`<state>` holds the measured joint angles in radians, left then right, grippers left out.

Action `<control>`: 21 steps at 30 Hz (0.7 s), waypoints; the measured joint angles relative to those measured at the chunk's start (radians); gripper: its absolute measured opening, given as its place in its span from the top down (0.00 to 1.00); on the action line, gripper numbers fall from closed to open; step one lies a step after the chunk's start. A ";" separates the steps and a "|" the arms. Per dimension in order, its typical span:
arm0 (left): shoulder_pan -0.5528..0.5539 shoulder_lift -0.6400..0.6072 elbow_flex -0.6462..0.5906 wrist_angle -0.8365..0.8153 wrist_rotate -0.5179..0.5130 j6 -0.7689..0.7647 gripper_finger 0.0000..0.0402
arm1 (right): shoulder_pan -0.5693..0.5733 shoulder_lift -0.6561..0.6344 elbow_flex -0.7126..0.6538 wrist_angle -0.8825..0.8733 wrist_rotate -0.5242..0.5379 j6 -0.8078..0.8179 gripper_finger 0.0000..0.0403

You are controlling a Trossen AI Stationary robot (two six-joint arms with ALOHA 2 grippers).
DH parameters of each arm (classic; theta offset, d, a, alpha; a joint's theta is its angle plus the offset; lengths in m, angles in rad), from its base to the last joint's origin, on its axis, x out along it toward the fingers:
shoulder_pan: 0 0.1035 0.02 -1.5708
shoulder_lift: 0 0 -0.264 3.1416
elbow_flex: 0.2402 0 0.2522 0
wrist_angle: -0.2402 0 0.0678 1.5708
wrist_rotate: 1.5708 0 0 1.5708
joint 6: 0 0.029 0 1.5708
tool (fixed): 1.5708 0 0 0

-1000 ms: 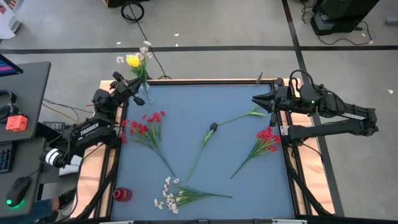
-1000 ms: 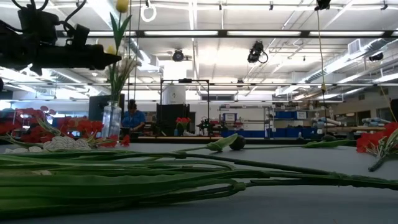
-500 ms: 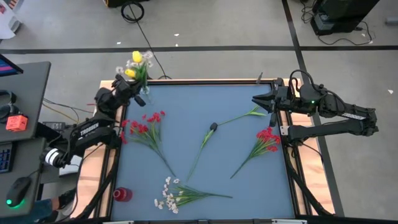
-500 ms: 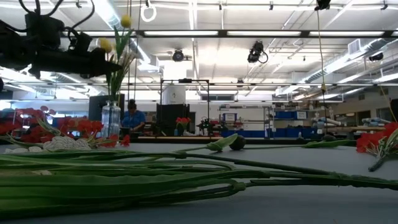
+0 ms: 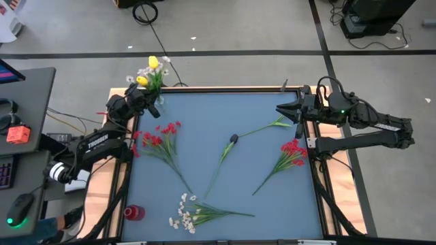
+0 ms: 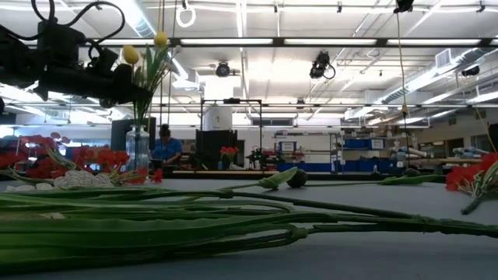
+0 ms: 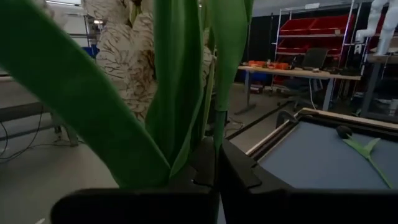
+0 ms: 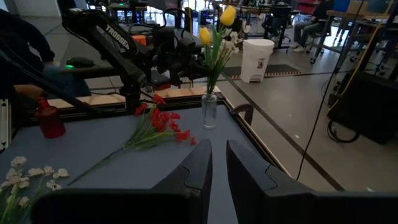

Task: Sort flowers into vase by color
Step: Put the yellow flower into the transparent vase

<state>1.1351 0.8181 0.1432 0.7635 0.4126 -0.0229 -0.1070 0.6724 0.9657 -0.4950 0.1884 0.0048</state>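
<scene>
Fingers of the left gripper (image 5: 144, 101) were clamped on the green stems of the yellow tulip-like artificial sprigs (image 5: 152, 62), just beside the clear glass vase (image 5: 158, 107) in the high view; the right gripper (image 5: 281, 111) waited well away, fingers slightly parted, empty. At table height, those stems stood upright in the vase (image 6: 138, 148). Past the left wrist, green leaves (image 7: 180, 81) filled the fingers. Releasing only once stems sat deep would likely prevent tipping.
</scene>
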 joint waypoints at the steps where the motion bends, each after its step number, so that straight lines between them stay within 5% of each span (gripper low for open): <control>1: 0.000 0.000 0.000 0.000 0.000 0.000 0.97 | 0.000 0.000 0.000 0.000 0.000 0.000 0.85; 15: 0.000 -0.051 0.000 -0.019 0.080 -0.082 0.60 | 0.000 0.000 0.000 0.000 0.000 0.000 0.85; 21: 0.000 -0.088 0.000 -0.098 0.079 -0.146 0.55 | 0.000 0.000 0.000 0.000 0.000 0.000 0.85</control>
<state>1.1347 0.7304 0.1429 0.6654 0.4920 -0.1686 -0.1066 0.6720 0.9657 -0.4950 0.1883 0.0048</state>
